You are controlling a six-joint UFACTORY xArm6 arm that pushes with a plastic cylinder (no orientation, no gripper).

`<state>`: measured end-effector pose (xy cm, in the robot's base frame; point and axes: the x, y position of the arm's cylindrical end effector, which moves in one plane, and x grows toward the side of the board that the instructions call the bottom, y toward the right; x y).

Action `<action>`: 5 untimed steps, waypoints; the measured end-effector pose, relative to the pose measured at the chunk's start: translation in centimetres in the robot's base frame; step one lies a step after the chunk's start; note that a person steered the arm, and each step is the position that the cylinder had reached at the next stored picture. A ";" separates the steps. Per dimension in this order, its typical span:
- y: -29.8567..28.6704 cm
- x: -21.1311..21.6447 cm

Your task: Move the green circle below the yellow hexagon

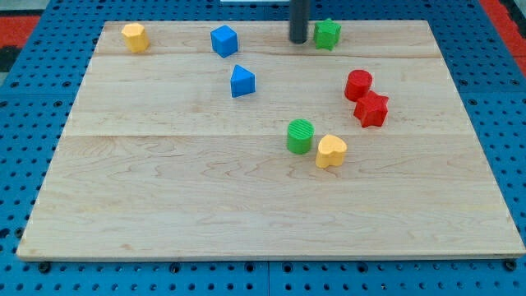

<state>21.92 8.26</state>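
eight blocks lie on the wooden surface (pixel 164 214). green circle (pixel 300 136) sits right of centre, touching the yellow heart (pixel 331 151) at its 4 o'clock. yellow hexagon (pixel 135 37) is far at 10 o'clock, well apart. my tip (pixel 298 39) stands at 12 o'clock from the circle, just beside the green star (pixel 327 34). it is a plain rod, no hand to open. two blue blocks (pixel 223 40) (pixel 242 81) are upper left; red circle (pixel 358 84) touches the red star (pixel 371 109).
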 end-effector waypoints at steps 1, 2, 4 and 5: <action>5.2 -0.1; 2.7 0.2; -3.6 4.8; -3.6 4.9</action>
<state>26.78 4.66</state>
